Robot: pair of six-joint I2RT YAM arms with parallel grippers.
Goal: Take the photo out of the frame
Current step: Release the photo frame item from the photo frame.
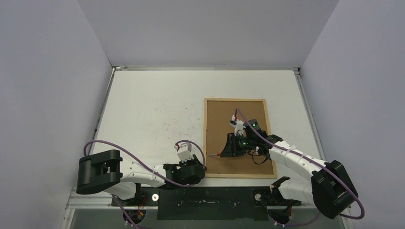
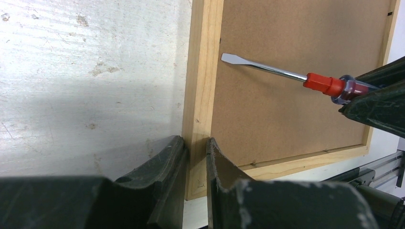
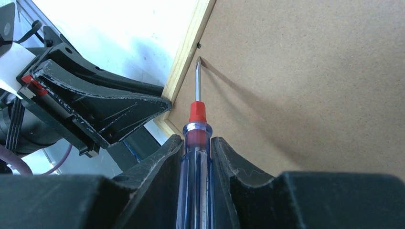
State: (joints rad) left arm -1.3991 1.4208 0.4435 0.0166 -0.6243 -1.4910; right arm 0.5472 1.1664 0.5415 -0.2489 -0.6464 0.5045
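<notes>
The frame [image 1: 234, 100] of light wood lies face down right of the table's middle, its brown backing panel [image 1: 224, 125] up. The photo is hidden under the panel. My left gripper [image 1: 206, 167] is shut on the frame's left rail [image 2: 200, 86] near its near-left corner, one finger outside and one on the panel side [image 2: 196, 144]. My right gripper [image 1: 225, 151] is shut on a screwdriver [image 3: 197, 113] with a clear blue handle and red collar. Its flat blade [image 2: 229, 58] points at the panel's left edge, close to a small black tab [image 3: 198, 46] on the rail.
The white table [image 1: 153, 114] is scuffed and walled in grey at the back and both sides. A black strip [image 1: 205, 202] with the arm bases runs along the near edge. The left gripper's black body [image 3: 95, 109] sits close beside the screwdriver tip.
</notes>
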